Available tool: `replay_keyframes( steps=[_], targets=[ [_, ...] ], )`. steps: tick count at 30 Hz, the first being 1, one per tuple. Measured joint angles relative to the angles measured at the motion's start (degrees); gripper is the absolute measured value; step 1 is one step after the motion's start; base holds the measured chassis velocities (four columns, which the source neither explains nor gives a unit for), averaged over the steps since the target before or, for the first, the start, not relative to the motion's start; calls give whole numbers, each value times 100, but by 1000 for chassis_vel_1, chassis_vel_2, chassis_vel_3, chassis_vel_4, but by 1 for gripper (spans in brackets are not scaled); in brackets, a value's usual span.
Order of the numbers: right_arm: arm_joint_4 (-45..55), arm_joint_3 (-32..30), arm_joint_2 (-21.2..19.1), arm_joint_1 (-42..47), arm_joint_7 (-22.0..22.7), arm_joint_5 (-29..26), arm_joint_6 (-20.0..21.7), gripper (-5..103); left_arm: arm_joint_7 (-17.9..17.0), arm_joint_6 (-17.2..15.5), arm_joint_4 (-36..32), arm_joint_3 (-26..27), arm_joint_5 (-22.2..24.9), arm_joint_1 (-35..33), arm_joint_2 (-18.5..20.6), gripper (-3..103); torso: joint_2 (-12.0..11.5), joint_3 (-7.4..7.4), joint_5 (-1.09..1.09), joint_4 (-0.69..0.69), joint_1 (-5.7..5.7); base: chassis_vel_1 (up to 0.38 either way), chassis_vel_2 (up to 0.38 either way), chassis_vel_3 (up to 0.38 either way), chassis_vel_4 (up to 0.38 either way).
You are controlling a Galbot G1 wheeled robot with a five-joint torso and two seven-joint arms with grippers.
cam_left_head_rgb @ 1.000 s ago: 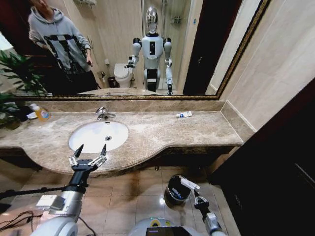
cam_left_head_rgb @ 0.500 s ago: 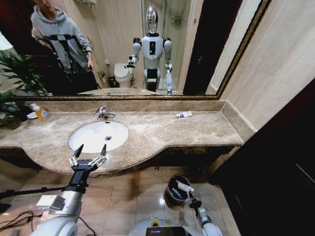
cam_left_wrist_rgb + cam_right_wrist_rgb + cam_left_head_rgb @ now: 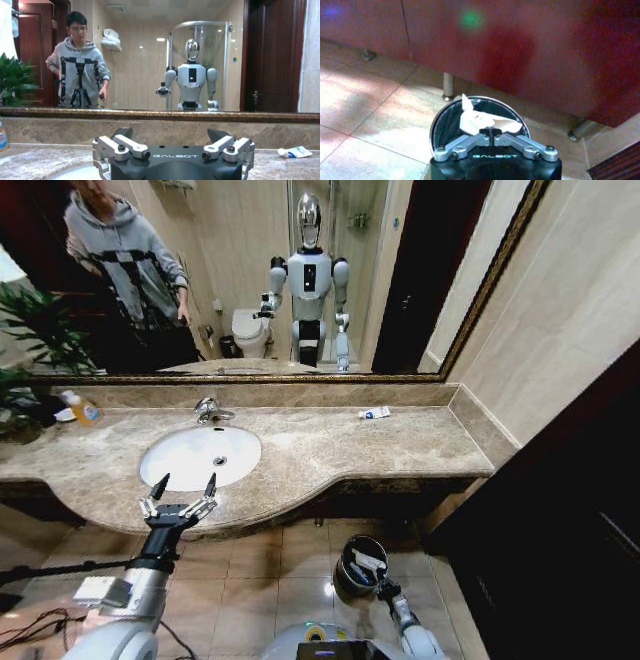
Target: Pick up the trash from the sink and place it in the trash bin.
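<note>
Right gripper over bin, tissue pinched.

Right gripper (image 3: pixel 492 132), low centre of its wrist frame, fingers closed tight on a crumpled white tissue (image 3: pixel 477 120); tissue hangs just above the mouth of the trash bin (image 3: pixel 443 123) on the tiled floor. In the head frame's lower left, left gripper (image 3: pixel 180 498) sits spread wide at the counter edge, just short of the sink (image 3: pixel 185 455). A small tube (image 3: pixel 374 413) lies on the countertop (image 3: pixel 330 445), right of centre.
</note>
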State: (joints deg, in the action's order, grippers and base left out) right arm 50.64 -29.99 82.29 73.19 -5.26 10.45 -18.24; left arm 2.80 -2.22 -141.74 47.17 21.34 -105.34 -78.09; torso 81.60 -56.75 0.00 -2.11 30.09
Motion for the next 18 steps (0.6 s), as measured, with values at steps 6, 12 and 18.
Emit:
replay_keyframes(
  steps=[6,12,18],
  targets=[
    [29,1,-4,-8,-25,-4,32,24,0,0,0,0,0,0,0,100,0,0,0,0,0,0,0,0,0],
    [111,-5,-16,54,-44,-14,33,35,0,0,0,0,0,0,0,100,0,0,0,0,0,0,0,0,0],
    [420,-51,-52,258,-276,23,17,67,0,0,0,0,0,0,0,100,0,0,0,0,0,0,0,0,0]
  ],
)
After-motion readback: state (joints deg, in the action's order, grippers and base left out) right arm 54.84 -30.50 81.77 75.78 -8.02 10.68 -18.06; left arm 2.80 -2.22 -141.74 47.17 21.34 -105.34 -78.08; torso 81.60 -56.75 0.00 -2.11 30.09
